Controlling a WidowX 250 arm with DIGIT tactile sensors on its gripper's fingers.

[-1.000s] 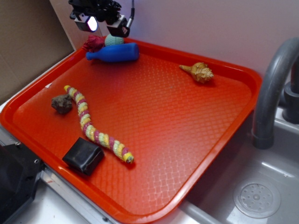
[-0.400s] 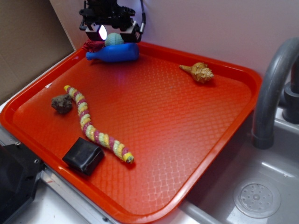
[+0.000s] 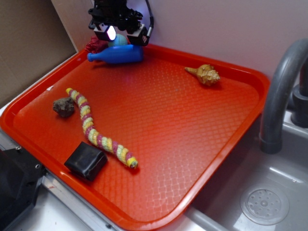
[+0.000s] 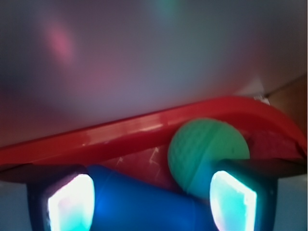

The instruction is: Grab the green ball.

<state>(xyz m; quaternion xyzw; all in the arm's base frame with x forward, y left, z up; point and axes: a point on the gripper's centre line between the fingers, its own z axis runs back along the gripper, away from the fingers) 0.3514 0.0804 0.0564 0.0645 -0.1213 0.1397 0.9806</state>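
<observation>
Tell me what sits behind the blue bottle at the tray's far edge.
Behind the blue bottle sits the green ball, by the tray rim, with a dark red lump beside it. The gripper covers only part of the ball from outside.

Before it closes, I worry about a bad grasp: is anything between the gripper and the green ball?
Yes. In the wrist view the blue bottle lies between the open fingers, while the green ball sits off-centre by one finger. The gripper hovers above both.
</observation>
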